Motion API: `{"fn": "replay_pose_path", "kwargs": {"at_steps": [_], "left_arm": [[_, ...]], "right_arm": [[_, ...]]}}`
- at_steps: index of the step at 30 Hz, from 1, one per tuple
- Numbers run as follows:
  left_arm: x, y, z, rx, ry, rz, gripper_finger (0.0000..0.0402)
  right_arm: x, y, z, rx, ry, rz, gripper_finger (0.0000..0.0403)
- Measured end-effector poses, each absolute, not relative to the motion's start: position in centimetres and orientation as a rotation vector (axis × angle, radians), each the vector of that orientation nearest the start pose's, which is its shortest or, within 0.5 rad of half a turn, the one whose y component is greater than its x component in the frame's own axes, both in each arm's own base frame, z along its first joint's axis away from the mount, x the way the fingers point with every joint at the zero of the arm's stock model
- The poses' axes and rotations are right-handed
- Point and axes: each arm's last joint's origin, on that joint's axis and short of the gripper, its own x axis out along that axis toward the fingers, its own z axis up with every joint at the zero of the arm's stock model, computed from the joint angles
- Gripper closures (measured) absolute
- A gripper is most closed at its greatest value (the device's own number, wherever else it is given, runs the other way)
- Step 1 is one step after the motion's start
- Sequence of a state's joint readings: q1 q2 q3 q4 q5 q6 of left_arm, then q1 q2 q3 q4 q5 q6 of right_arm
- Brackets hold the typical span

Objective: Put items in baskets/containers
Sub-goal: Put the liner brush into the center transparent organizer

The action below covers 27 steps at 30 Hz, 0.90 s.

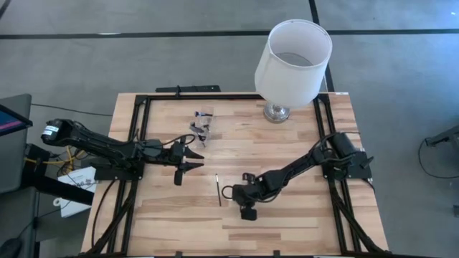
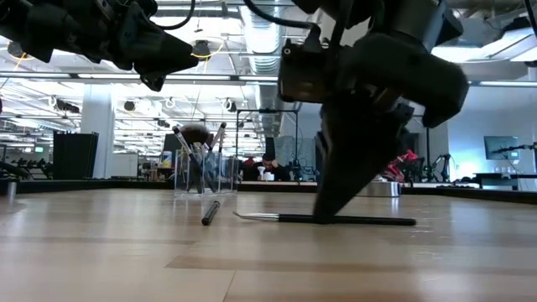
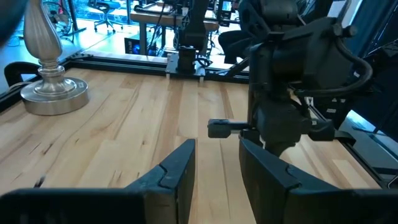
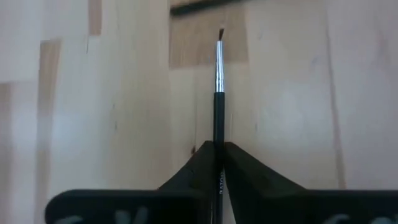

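Observation:
A clear cup stands upright at the table's far middle, holding several dark brushes; it also shows in the low view. One thin brush lies loose on the table's middle. My right gripper is right of that brush, low at the table, and is shut on another thin brush with a silver ferrule. That brush lies along the table in the low view. My left gripper is open and empty, hovering above the table left of the middle. My right gripper pinches the brush's dark handle between its two fingers, about midway along the brush. The fingers come from above, slanting down. The brush lies flat on the table, its bristle tip pointing toward the table's left.
A lamp with a white shade on a silver base stands at the far right; its base shows in the left wrist view. A black frame runs along the table's edges. Bare wood lies toward the near edge.

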<state>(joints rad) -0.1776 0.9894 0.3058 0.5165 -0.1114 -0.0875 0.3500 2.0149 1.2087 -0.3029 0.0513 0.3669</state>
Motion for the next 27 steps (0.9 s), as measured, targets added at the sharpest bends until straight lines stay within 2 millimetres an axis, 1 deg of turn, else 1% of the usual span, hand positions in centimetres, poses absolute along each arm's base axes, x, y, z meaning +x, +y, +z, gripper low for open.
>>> {"fn": "replay_pose_path", "kwargs": {"at_steps": [4, 7, 9, 14, 16, 20, 22, 27], "left_arm": [[19.5, -3.2, 20.0, -0.063, 0.169, -0.059, 0.0280], [19.5, -3.2, 19.9, -0.063, 0.173, -0.059, 0.0280], [19.5, -3.2, 19.9, -0.062, 0.174, -0.059, 0.0280], [19.5, -3.2, 19.9, -0.066, 0.177, -0.058, 0.0280], [19.5, -3.2, 19.8, -0.066, 0.182, -0.058, 0.0280], [19.5, -3.2, 19.9, -0.068, 0.182, -0.058, 0.0280], [19.5, -3.2, 19.9, -0.068, 0.182, -0.058, 0.0280], [19.5, -3.2, 19.9, -0.068, 0.181, -0.058, 0.0280]], "right_arm": [[37.0, 13.8, 12.1, 0.091, 1.043, 0.031, 0.0389], [37.1, 13.9, 11.7, 0.090, 1.039, 0.028, 0.0385], [37.2, 14.1, 11.3, 0.075, 1.040, 0.016, 0.0373], [37.2, 14.6, 9.5, 0.039, 1.068, -0.002, 0.0331], [37.1, 14.9, 9.2, 0.014, 1.059, -0.024, 0.0318], [36.5, 16.0, 8.9, -0.059, 1.027, -0.077, 0.0303], [36.0, 16.6, 9.0, -0.075, 1.012, -0.063, 0.0302], [34.0, 17.0, 9.5, -0.108, 1.014, -0.040, 0.0306]]}}
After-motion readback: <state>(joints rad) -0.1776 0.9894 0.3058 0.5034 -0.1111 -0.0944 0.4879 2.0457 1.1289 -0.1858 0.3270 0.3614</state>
